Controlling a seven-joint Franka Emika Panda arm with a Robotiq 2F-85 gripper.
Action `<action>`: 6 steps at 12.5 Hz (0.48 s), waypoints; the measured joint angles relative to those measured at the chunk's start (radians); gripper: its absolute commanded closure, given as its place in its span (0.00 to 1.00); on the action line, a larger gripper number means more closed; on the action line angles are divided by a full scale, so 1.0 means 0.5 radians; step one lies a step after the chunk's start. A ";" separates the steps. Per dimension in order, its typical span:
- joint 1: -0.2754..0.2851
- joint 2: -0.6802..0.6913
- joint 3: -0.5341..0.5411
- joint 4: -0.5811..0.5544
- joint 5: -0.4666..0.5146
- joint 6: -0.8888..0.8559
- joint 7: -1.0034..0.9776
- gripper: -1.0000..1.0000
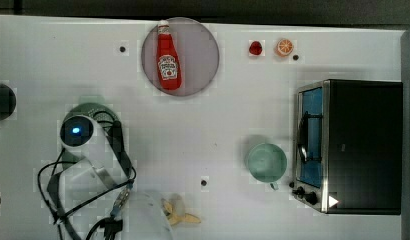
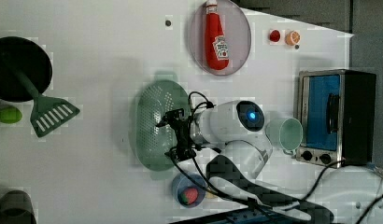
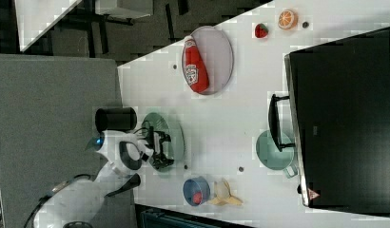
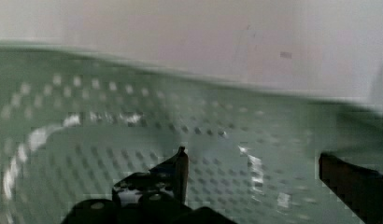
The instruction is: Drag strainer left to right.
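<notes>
none of the drag: is showing as done yet; the strainer [image 2: 159, 123] is sitting at the top view's left, well apart from the oven [image 1: 360, 145]
gripper [image 2: 179, 135]: is hanging over the strainer's bowl with fingers spread wide, pinching nothing; wrist view is showing the holed inside [image 4: 133, 140] close below the fingertips
what is left: seems to be catching the rim, then pulling across
farther off: mug [image 1: 266, 162] is standing just beside the oven; ketchup bottle [image 1: 168, 57] is lying on the plate [image 1: 203, 50]

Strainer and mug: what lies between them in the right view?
Only bare white table lies between the strainer and the mug.
</notes>
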 measured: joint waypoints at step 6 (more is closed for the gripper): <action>0.056 -0.001 -0.143 0.000 -0.066 0.067 0.004 0.00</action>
